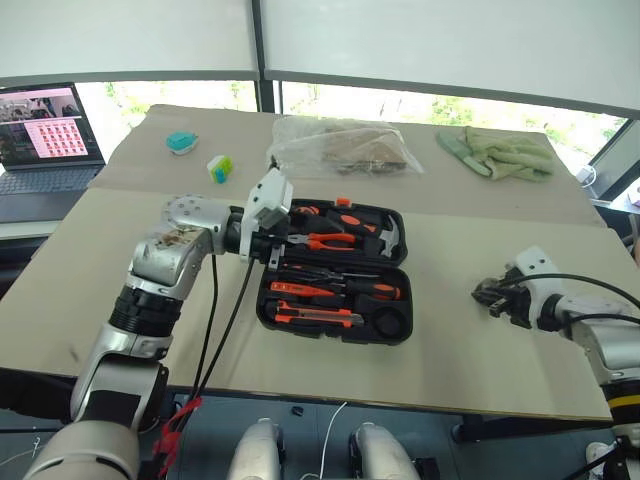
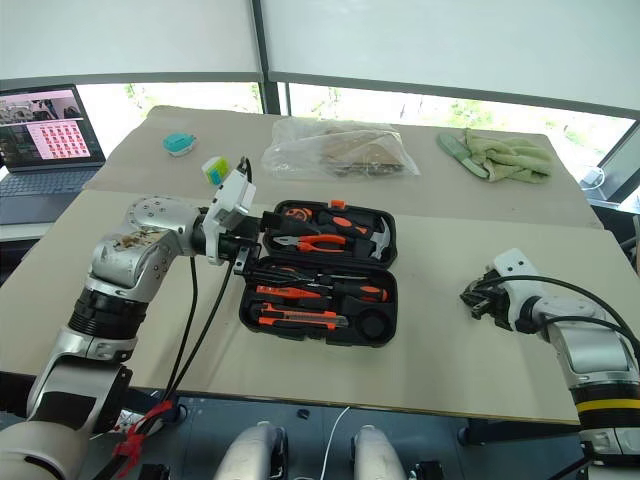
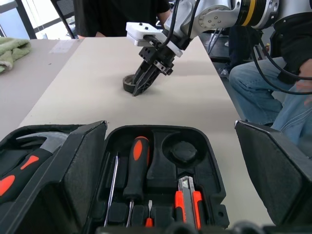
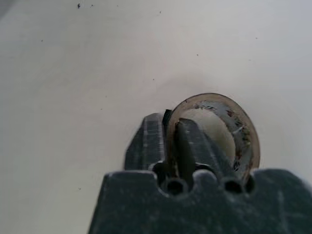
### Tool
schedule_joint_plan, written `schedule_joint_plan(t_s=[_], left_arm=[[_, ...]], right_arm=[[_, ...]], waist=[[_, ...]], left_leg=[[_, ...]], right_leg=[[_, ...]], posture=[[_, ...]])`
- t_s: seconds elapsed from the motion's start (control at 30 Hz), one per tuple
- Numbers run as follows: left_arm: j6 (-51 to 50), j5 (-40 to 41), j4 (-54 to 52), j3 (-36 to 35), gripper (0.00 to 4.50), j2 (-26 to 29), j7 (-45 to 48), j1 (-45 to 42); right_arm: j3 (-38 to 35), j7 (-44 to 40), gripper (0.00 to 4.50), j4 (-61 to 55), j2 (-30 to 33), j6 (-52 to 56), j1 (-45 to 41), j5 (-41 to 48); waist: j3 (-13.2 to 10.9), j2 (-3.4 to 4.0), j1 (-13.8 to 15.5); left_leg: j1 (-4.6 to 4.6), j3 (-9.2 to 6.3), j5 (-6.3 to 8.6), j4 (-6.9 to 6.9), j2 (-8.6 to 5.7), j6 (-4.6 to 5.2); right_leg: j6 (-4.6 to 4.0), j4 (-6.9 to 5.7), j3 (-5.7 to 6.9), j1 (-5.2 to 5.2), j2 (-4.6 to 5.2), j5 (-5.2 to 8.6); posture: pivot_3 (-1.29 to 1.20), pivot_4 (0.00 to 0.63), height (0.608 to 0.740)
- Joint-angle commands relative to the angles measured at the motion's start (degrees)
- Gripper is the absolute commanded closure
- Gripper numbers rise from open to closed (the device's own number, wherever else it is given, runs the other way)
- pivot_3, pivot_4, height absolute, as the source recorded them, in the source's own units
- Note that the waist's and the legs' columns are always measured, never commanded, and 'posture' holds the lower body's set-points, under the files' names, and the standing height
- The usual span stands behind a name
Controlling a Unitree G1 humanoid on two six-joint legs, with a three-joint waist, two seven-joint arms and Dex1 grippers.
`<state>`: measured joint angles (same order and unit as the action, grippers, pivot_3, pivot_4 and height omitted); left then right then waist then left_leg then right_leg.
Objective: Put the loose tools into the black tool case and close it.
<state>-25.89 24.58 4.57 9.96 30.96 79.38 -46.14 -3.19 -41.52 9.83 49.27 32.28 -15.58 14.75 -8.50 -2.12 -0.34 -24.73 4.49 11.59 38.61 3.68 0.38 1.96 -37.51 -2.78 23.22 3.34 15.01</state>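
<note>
Right gripper (image 3: pixel 141 87) pinches the wall of the small grey tape roll (image 3: pixel 129 83) on the bare worktop (image 1: pixel 450 330), well right of the open black tool case (image 1: pixel 335 275). Left gripper (image 1: pixel 272 248), fingers spread, hovers at the case's left edge.

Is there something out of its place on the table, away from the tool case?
Yes. The small grey tape roll lies alone on the table, apart from the open black tool case, whose round slot is empty. The right gripper is pinching the roll's wall.
</note>
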Motion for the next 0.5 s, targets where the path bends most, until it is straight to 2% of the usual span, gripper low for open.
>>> schedule_joint_plan(t_s=[0.03,0.17,0.3,0.4,0.5], left_arm=[[1.53,-0.13,-2.52,0.14,0.00,0.47,0.62,-0.26],[1.24,-0.07,-2.97,0.67,0.00,1.18,1.41,0.18],[1.94,-0.56,-3.97,2.51,0.00,3.20,4.78,1.68],[2.92,-1.12,-4.39,3.51,0.00,4.12,6.15,2.49],[3.40,-1.42,-4.24,3.66,0.00,4.04,6.25,2.66]], right_arm=[[-3.53,-1.89,4.27,-5.83,1.38,0.22,1.25,1.67],[-3.87,-6.34,4.27,-16.73,1.48,4.05,1.55,6.66],[0.50,-11.61,4.27,-36.92,2.58,10.46,1.99,15.02],[6.20,-10.96,4.27,-43.00,2.51,13.42,0.17,14.56],[10.73,-9.71,4.27,-43.71,1.89,13.45,-1.53,11.86]], waist=[[0.00,0.00,0.08],[-0.03,0.05,-0.30],[-0.05,0.09,-0.61],[-0.07,0.06,-0.44],[-0.07,0.05,0.14]], left_leg=[[0.00,0.00,0.00,0.00,0.00,0.00],[-0.02,0.00,0.00,-0.02,0.02,0.00],[0.04,-0.01,0.00,-0.14,0.06,0.00],[0.06,-0.06,0.00,-0.22,0.09,0.00],[0.03,-0.03,0.00,-0.18,0.03,-0.01]], right_leg=[[0.00,0.00,0.00,0.00,0.00,0.00],[0.00,-0.01,-0.01,0.05,-0.01,0.00],[-0.02,-0.02,-0.01,0.06,-0.06,0.01],[-0.07,-0.02,0.05,0.06,-0.09,0.04],[-0.07,0.01,0.05,0.06,0.00,0.04]], posture=[[0.00,0.150,0.740],[0.00,0.150,0.740],[0.00,0.150,0.740],[0.00,0.150,0.740],[0.00,0.150,0.740]])
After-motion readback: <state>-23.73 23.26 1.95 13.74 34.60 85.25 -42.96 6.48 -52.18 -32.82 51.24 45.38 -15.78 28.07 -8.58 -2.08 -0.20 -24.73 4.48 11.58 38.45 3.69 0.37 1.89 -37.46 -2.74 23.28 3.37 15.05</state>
